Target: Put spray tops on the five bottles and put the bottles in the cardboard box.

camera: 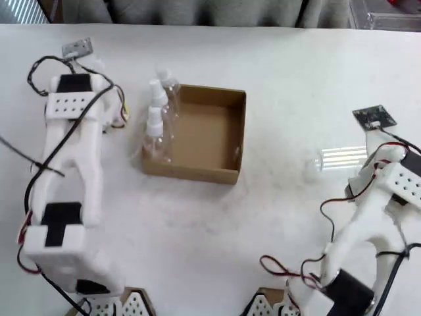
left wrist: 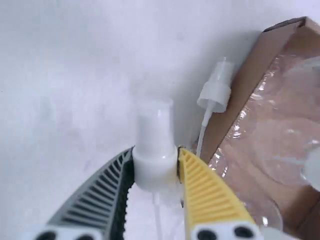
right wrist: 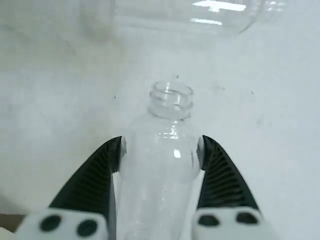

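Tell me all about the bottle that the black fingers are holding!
The bottle is clear plastic and round, with shoulders that narrow to a short threaded neck. Its mouth is open, with no spray top on it yet, and it looks empty. Two black ribbed fingers press its sides just below the shoulders, one on each side. Its neck points away from the wrist camera, over the white table.

High view. The white matte desk (camera: 289, 197) before me carries a cardboard box and clear bottles. A dark square circuit board (camera: 373, 117) sits on my right arm. A small grey rectangular board (camera: 77, 47) sits on my left arm, well apart from the first. Beyond the desk's far edge hang grey pleated folds of fabric (camera: 197, 10). A clear plastic container (camera: 388, 13) sits at the far right corner.
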Controlling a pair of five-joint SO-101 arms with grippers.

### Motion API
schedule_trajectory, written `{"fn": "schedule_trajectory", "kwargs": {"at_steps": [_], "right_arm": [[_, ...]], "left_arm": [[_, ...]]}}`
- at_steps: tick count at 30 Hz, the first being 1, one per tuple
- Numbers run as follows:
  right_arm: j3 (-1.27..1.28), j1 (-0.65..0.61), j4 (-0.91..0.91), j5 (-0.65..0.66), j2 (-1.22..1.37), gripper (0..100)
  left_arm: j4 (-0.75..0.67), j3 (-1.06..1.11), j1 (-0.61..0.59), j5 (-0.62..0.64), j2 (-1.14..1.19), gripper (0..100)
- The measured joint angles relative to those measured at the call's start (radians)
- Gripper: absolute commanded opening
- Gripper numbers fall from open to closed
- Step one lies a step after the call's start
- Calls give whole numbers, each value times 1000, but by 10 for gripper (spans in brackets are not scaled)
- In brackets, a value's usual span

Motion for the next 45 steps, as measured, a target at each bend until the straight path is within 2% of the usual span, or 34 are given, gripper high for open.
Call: {"fn": "schedule_trajectory", "kwargs": {"at_steps": [12,22,28,33,41,45], "right_arm": [[0,-187,2,-305,-152,16],[0,-419,-2,-597,-456,19],[0,-626,-8,-628,-706,21],[0,-815,-8,-628,-844,17],[48,-1157,-68,-661,-1080,16],[181,-1212,-187,-723,-1243,16]], "left_arm": [[183,0,0,-74,-459,20],[210,0,0,-83,-724,21],[207,0,0,-83,-921,21],[97,0,0,-81,-1040,22],[-172,-3,-2,60,-1154,22],[-279,-3,2,71,-1183,22]]}}
